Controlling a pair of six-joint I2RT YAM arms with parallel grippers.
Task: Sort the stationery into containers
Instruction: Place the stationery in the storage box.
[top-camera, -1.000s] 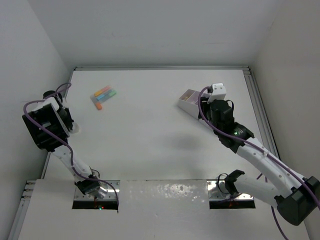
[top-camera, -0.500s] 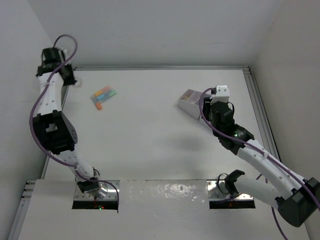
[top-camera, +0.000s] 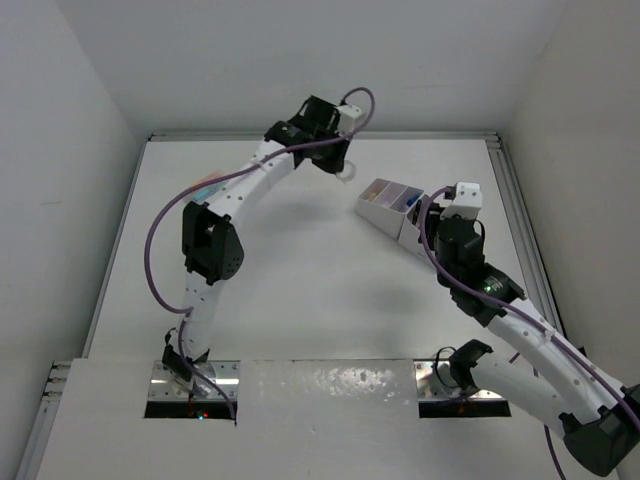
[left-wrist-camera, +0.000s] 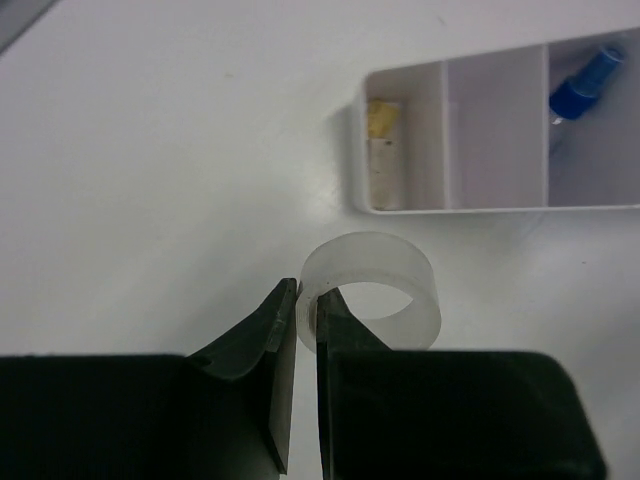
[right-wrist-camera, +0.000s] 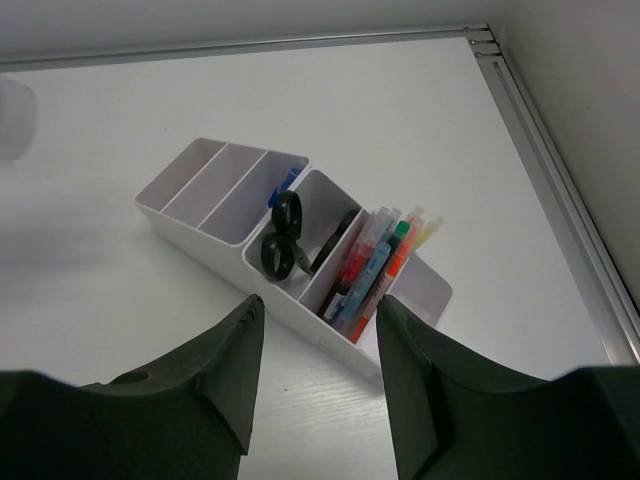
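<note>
The ring of tape is clear and whitish. It hangs in the air over the bare table, just beside the end of the organiser. It is not over any box yet. The left tool holds it, with its two fingers pinched narrow on the ring's thin wall.

This is the big change. A second ago the left arm was folded up at the left side of the table. Then it reached to the far left corner. Now it has swung right across and brought the ring next to the organiser.

The organiser sits on the far right part of the table. Its end box has a small yellow bit in it. The next box looks empty. The one after that holds the blue-capped piece. Further along are the scissors and a bunch of markers standing in their own boxes.

The right tool is wide and holds nothing. It faces the organiser from close by. The right arm has pulled back a little, so more of the boxes show from above.

It looks like the ring is about to go in. It likely needs to move a bit further, over a box, before the fingers let go.
</note>
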